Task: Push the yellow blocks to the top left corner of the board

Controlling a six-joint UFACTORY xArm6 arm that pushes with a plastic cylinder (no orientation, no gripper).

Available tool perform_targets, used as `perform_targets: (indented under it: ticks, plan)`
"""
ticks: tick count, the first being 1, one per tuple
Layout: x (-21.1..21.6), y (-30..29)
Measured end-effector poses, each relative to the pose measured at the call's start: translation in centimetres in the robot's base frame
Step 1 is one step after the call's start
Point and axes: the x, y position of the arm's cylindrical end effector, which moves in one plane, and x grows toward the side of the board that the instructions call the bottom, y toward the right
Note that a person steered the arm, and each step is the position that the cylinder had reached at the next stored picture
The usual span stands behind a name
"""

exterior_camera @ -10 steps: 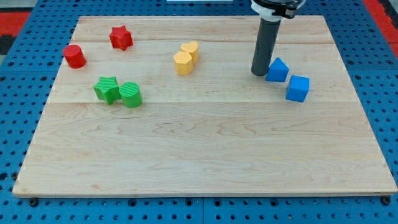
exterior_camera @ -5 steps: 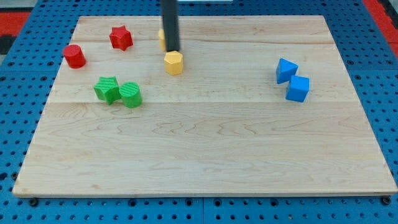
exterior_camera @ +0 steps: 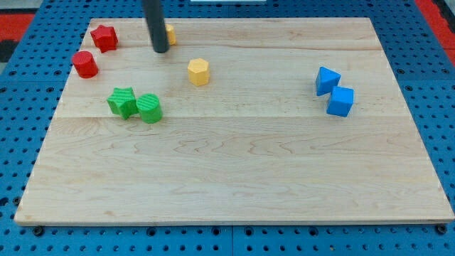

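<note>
- 2 yellow blocks on the wooden board (exterior_camera: 234, 185), well apart from each other.
- 1 of them, the yellow hexagonal block (exterior_camera: 198, 72), lying in the board's upper half, left of centre, clear of every other block.
- The other yellow block (exterior_camera: 170, 33) near the view's top edge of the board, mostly hidden behind the rod (exterior_camera: 154, 21); shape not to be made out.
- My tip (exterior_camera: 161, 50) down on the board just below and slightly left of that hidden yellow block, seemingly touching or just beside it; contact not certain.
- No gripper or hand fitted: only the straight dark rod, so nothing to open or close, nothing gripped.
- Red star block (exterior_camera: 104, 37) near the top left corner of the board, to the view's left of my tip.
- Red cylinder block (exterior_camera: 85, 64) just below the red star block, near the board's left edge, apart from it.
- Green star block (exterior_camera: 122, 102) and green cylinder block (exterior_camera: 150, 108) side by side, touching, below the red pair.
- 2 blue blocks at the view's right: a tilted, angular blue block (exterior_camera: 327, 80) above and a blue cube block (exterior_camera: 340, 101) just below it, touching or nearly so.
- Blue pegboard surface (exterior_camera: 28, 92) around the board on all sides, with red patches at the upper corners of the view.
</note>
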Motion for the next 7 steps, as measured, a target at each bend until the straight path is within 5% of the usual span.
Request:
perform_targets:
  ticks: [1, 3, 5, 7]
  plan:
    - [0.0, 4.7]
    - [-4.5, -3.3]
    - [-4.5, -10.5]
    - [-4.3, 7.3]
